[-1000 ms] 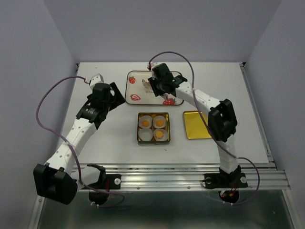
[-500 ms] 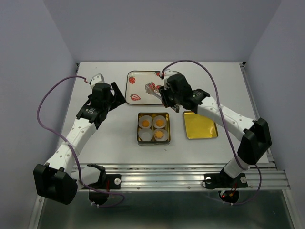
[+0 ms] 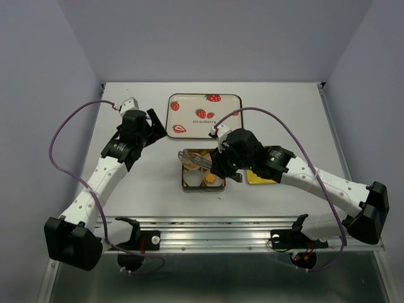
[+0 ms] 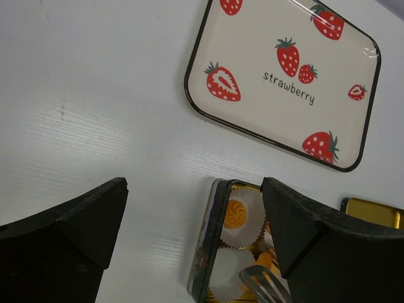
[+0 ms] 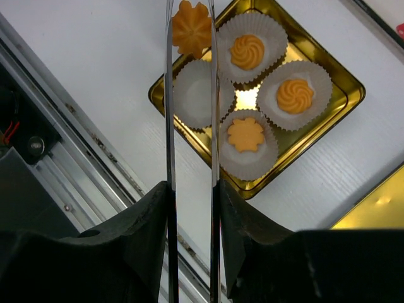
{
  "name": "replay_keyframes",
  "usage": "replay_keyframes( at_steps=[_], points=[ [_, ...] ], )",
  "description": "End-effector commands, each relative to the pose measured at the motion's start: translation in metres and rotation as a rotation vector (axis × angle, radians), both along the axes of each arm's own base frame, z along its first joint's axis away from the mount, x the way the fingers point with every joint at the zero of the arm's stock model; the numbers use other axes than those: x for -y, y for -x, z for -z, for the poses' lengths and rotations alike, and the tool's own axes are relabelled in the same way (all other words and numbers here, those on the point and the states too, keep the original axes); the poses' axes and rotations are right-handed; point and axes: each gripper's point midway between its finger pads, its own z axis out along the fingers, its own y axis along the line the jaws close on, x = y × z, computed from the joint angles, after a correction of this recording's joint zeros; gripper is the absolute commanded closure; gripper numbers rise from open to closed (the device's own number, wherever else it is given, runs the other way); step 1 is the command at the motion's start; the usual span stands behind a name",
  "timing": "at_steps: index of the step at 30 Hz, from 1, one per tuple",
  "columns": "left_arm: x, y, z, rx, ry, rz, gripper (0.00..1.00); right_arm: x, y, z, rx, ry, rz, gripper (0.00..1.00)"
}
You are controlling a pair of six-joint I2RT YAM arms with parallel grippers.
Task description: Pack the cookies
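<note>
right gripper: its fingers clamp both arms of the metal tongs from the sides; in the top view it hangs over the 3 o'clock side of the tin
tongs: the two arms are squeezed in close and run almost parallel, and their tips pinch one cookie between them
fourth cookie: orange and flower-shaped, gripped at the tong tips; in the right wrist view it shows at 12 o'clock from the empty paper cup, over the tin's 10 o'clock edge and not in any cup
cookies: three others lie in the tin, each in its own white pleated cup; in the right wrist view two swirled ones sit at 12 and 3 o'clock of the tin's middle and a flower-shaped one at 6 o'clock
tin: square, open and gold inside, holding four paper cups, with the empty one at 9 o'clock in the right wrist view
gold lid: flat on the table at 3 o'clock of the tin, largely hidden under the right arm in the top view
strawberry tray: cream with a black rim and printed red strawberries, at 12 o'clock of the tin and apart from it
left gripper: jaws spread wide with nothing between them, over the table at 10 o'clock of the tin
</note>
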Motion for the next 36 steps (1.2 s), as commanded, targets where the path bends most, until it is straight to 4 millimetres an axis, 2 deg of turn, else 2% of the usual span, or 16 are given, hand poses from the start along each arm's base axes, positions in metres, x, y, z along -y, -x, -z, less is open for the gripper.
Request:
replay_keyframes(
  at_steps=[1,5,11,26,36],
  points=[
    [0.003,0.002,-0.013,0.050,0.009,0.017,0.01,0.004,0.018,0.003,-0.041,0.004,-0.016,0.63],
    [0.002,0.003,-0.011,0.045,0.007,0.013,0.01,0.009,0.031,0.020,-0.087,0.068,-0.035,0.63],
    [0.002,0.003,-0.009,0.040,0.003,0.009,0.01,0.017,0.039,0.034,-0.116,0.145,-0.046,0.63],
    [-0.001,0.003,-0.009,0.038,-0.005,-0.005,0.01,-0.003,0.032,0.044,-0.104,0.135,-0.077,0.63],
    [0.000,0.002,-0.005,0.030,-0.008,-0.005,0.01,-0.001,0.025,0.056,-0.098,0.179,-0.049,0.59]
  ],
)
